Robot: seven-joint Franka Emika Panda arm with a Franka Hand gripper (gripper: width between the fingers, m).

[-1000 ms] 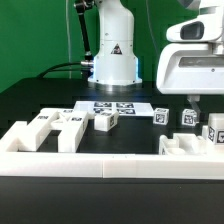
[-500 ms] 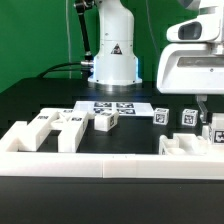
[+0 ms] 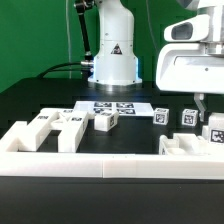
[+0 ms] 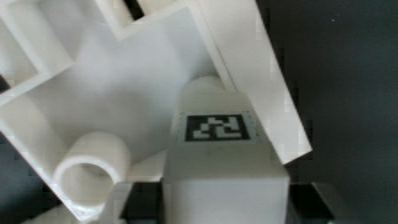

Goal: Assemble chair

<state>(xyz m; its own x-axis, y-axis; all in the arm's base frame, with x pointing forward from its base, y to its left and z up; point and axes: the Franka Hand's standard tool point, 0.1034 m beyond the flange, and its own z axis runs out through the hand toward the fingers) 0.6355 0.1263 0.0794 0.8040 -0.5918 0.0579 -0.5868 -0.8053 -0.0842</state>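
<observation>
Exterior view: the pincer (image 3: 203, 106) has just pressed shut at the exterior view's right on a white tagged chair piece (image 3: 214, 130) standing in a larger white part. The grasp looks made and a release is likely next, while the other loose chair parts (image 3: 62, 125) lie well apart toward the exterior view's left. Wrist view: the chunky white piece is pinched from both sides, its black-and-white tag (image 4: 219, 127) facing the camera and a round stub (image 4: 89, 172) near it.

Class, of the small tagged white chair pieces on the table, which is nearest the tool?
The rightmost piece in the exterior view: the tool is shut on it, while the neighbouring block and the rest stand free.
</observation>
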